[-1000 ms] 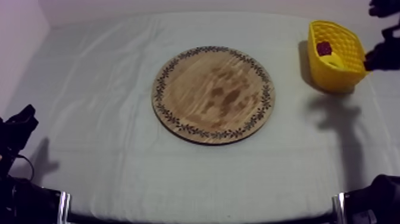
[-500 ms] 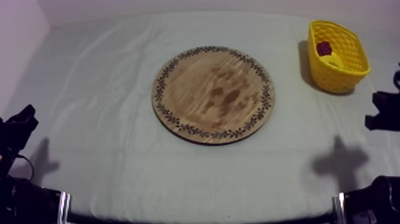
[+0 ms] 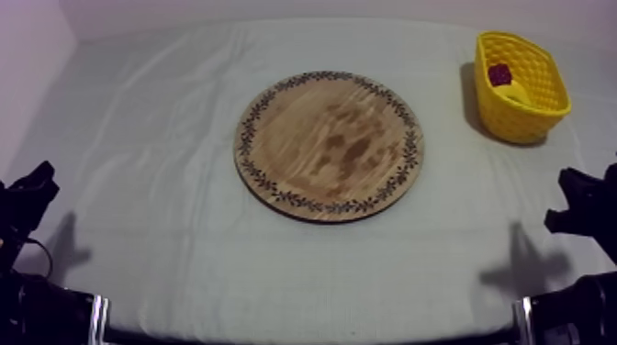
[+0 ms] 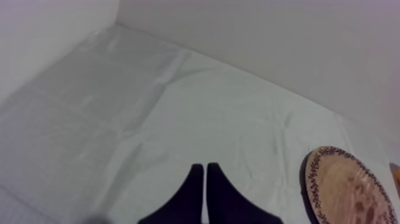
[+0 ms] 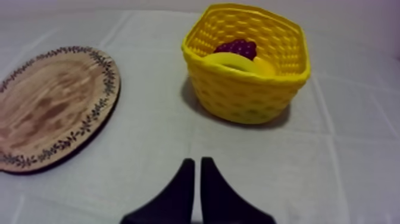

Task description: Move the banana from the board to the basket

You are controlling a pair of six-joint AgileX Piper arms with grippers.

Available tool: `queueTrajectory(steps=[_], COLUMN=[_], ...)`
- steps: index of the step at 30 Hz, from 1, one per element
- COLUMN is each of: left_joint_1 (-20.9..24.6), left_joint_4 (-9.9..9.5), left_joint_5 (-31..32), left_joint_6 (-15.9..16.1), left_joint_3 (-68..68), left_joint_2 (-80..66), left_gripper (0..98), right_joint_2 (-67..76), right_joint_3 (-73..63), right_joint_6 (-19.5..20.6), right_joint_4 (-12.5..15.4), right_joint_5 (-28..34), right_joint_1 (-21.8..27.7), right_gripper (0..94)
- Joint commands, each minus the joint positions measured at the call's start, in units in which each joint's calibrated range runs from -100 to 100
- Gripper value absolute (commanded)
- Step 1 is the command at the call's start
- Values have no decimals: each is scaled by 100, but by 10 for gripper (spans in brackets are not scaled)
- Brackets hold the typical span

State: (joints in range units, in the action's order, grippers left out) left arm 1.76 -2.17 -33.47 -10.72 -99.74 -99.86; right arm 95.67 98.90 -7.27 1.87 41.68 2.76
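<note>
Judging by how things lie, you have little left to do: the banana (image 5: 238, 62) rests inside the yellow basket (image 5: 250, 98), against the wall nearest the right arm, beside a dark red fruit (image 5: 238, 46) whose kind I cannot tell, and the wooden board (image 3: 329, 145) is bare. The right gripper (image 5: 197, 162) hangs low at its side of the table, well apart from the basket, its two black fingers pressed together in a narrow wedge with nothing between them. The left gripper (image 4: 205, 168) is likewise closed on nothing over the cloth (image 4: 149, 101) at the far left, well away from the board. To finish well, check from the right wrist view that the banana sits below the rim and does not lean out over it. From here it looks settled, though its upper curve comes close to the rim. If you move the right arm to rest, take it away from the basket rather than across it, since the basket looks light and a brush could tip it. No brand, label or writing can be read; the board bears only a leaf pattern round its rim.
</note>
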Motion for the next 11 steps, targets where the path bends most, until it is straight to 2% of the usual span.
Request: queueTrajectory(steps=[1, 5, 11], left_joint_1=[1, 1, 1], left_joint_4=[0, 0, 0], left_joint_5=[0, 0, 0], left_joint_6=[-3, -3, -1], left_joint_3=[-4, -4, -4], left_joint_2=[3, 3, 3], left_gripper=[1, 1, 1], right_joint_2=[5, 8, 9], right_joint_3=[39, 76, 86], right_joint_6=[-118, -387, -452], right_joint_4=[-19, -33, -37], right_joint_5=[-420, -535, -567], right_joint_1=[-114, -202, -227], right_gripper=[18, 9, 6])
